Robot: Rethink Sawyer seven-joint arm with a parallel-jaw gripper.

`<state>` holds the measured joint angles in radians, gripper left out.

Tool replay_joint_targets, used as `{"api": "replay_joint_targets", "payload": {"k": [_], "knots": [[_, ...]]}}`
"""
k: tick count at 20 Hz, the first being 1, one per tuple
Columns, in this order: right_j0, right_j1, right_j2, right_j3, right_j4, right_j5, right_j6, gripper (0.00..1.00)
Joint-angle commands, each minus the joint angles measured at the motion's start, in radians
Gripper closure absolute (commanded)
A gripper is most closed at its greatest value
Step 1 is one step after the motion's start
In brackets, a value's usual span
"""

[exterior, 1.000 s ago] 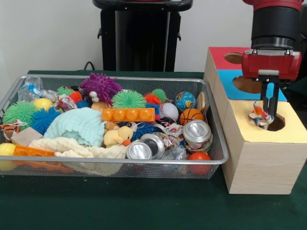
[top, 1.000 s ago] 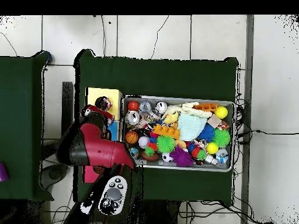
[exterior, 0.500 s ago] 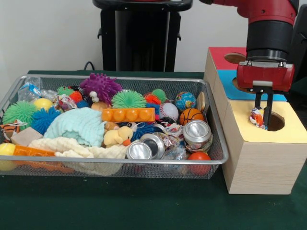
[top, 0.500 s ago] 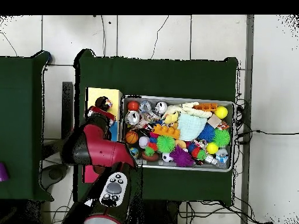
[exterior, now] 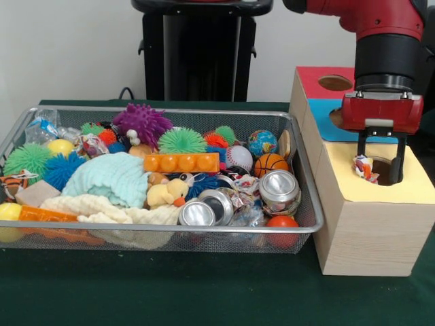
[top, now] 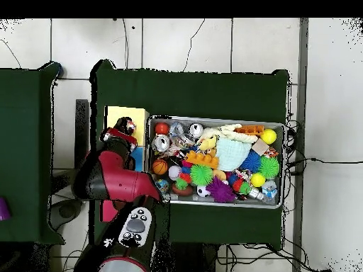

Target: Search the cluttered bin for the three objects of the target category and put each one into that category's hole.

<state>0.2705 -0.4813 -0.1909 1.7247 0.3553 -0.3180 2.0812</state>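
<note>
Gripper point(exterior: 380, 170) hangs with jaws spread wide, astride the hole point(exterior: 385, 170) in the yellow top, gripping nothing. Wrinkly bundle point(exterior: 363, 167) sits free at the hole's left rim, apparently not fully dropped in. Cluttered bin point(exterior: 307, 204) just beside the box.

Arm's point(exterior: 380, 17) looking glossy red up top, running into a fat black cylinder wrist with a silver ring. Gripper point(exterior: 380, 157) is sporting a boxy red housing, grey center plate, two thin black fingers point(exterior: 397, 159). Overhead's showing a grey button pad point(top: 135, 225).
</note>
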Motion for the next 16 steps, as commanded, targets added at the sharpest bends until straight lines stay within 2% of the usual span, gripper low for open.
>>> {"api": "replay_joint_targets", "payload": {"k": [1,6,14,15,16], "knots": [[-0.04,0.072,0.055,0.002,-0.008,-0.033,0.173,0.0],[-0.06,0.059,0.079,0.015,-0.033,-0.032,0.183,0.0],[-0.061,0.034,0.068,0.015,-0.04,0.02,0.15,0.0],[-0.054,0.035,0.058,0.014,-0.043,0.012,0.147,1.0],[-0.051,0.034,0.054,0.014,-0.04,0.012,0.147,1.0]]}}
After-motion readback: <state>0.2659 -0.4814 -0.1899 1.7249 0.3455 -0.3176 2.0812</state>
